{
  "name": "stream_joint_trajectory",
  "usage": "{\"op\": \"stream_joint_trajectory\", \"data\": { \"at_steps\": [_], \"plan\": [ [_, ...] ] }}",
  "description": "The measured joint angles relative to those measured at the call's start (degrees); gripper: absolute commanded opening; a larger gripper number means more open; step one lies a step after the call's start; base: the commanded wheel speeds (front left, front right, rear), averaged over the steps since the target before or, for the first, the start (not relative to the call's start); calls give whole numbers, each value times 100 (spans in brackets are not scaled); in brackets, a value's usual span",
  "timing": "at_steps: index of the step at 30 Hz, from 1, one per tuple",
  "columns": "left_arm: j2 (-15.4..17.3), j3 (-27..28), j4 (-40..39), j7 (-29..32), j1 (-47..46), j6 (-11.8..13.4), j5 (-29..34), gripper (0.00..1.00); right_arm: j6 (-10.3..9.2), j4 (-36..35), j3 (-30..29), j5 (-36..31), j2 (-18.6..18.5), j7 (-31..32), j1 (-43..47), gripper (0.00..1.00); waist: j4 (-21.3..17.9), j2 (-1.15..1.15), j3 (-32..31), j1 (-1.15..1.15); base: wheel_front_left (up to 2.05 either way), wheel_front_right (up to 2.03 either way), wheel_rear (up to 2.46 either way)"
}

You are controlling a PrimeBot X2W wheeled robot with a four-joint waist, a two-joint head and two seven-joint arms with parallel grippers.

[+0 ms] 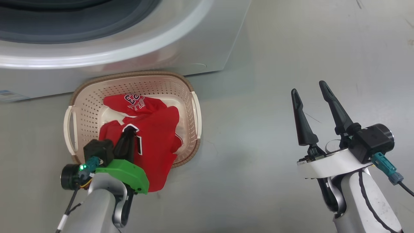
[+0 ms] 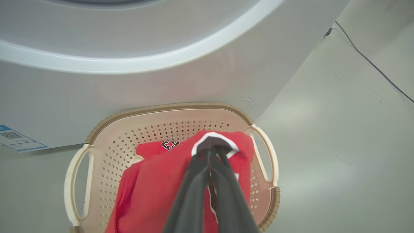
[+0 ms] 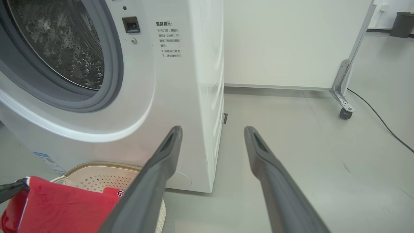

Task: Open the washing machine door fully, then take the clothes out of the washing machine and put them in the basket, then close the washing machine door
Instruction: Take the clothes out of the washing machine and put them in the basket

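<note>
The cream basket (image 1: 190, 97) stands on the floor against the white washing machine (image 1: 207, 48). In it lies a red garment (image 1: 136, 103) with the "23" on it. My left gripper (image 1: 127, 131) is shut on the white-trimmed edge of a second red garment (image 1: 155, 145), which drapes over the basket's near rim. The left wrist view has the fingers (image 2: 194, 181) pinching that trim (image 2: 212, 137) above the basket (image 2: 168, 108). My right gripper (image 1: 308, 88) is open over bare floor to the right. The machine's mouth (image 3: 106, 81) is open onto the steel drum (image 3: 64, 48); the door is out of view.
A blue label sticker (image 2: 16, 140) is on the washer's lower front. To the washer's right is open grey floor (image 1: 291, 48). Farther back stand a white panel on castors (image 3: 291, 42), a floor cable (image 3: 381, 119) and a dark bin (image 3: 401, 24).
</note>
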Motion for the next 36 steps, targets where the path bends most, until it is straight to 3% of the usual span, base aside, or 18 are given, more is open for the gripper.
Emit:
{"op": "stream_joint_trajectory", "data": {
  "at_steps": [13, 20, 35, 36],
  "plan": [
    [119, 328, 1137, 747, -1205, 194, -127, 0, 0, -192, 103, 156, 36, 0, -242, 100, -437, 0, 642, 0, 0, 0, 0],
    [388, 454, 1458, 886, -1878, 252, -103, 0, 1, -245, 199, 234, 51, 0, -437, 100, -628, 0, 1070, 0, 0, 0, 0],
    [457, 647, 2420, 1025, -2281, 249, -270, 0, 8, -222, 243, 283, 79, 0, -762, 100, -952, 0, 1681, 0, 0, 0, 0],
    [457, 659, 2473, 1017, -2301, 249, -279, 4, 8, -209, 246, 283, 81, 0, -772, 100, -959, 0, 1689, 0, 0, 0, 0]
  ]
}}
